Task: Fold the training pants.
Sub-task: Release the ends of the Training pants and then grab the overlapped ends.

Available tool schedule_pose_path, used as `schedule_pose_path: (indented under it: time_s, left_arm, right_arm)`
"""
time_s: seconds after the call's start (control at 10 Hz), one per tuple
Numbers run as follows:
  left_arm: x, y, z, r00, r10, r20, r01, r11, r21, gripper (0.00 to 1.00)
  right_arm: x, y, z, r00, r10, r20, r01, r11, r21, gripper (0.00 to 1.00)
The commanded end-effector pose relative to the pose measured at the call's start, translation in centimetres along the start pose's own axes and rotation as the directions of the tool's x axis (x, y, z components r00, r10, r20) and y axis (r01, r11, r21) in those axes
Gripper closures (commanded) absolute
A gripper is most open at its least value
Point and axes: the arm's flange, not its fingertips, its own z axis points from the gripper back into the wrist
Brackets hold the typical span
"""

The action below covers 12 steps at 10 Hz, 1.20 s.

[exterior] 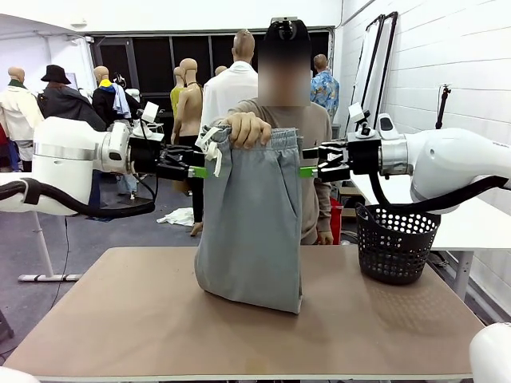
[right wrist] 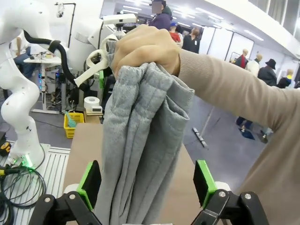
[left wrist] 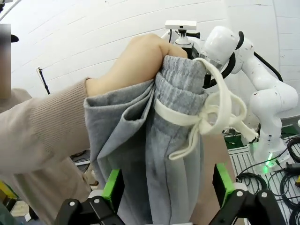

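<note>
At centre left of the front view the left claw (exterior: 200, 170) stands open, its pads either side of the waistband edge without pinching it. The training pants (exterior: 251, 231) hang mid-frame from the person's hand (exterior: 247, 128), lower end resting on the desk (exterior: 120, 319). At centre right the right claw (exterior: 307, 170) is open too, straddling the other edge. This looks like the handover step: next, both claws need to close on the waistband.
</note>
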Motion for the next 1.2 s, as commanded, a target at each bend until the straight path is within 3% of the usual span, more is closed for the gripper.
schedule_pose_path:
  time_s: [0.0,0.6,1.1]
  left_arm:
    - [0.3,-0.5,0.6,1.0,0.014,0.005,-0.014,0.999,0.042,0.0]
    - [0.2,-1.1,1.4,1.0,0.008,0.014,-0.009,0.998,0.055,0.0]
    - [0.1,0.9,-0.1,0.999,-0.039,-0.002,0.039,0.997,0.068,0.0]
  right_arm:
    - [0.2,0.9,0.9,1.0,-0.011,-0.023,0.01,0.998,-0.056,0.0]
    - [0.0,1.3,1.8,0.999,-0.035,-0.011,0.035,0.997,-0.073,0.0]
    - [-0.1,1.4,0.6,0.997,-0.078,0.02,0.079,0.996,-0.042,0.0]
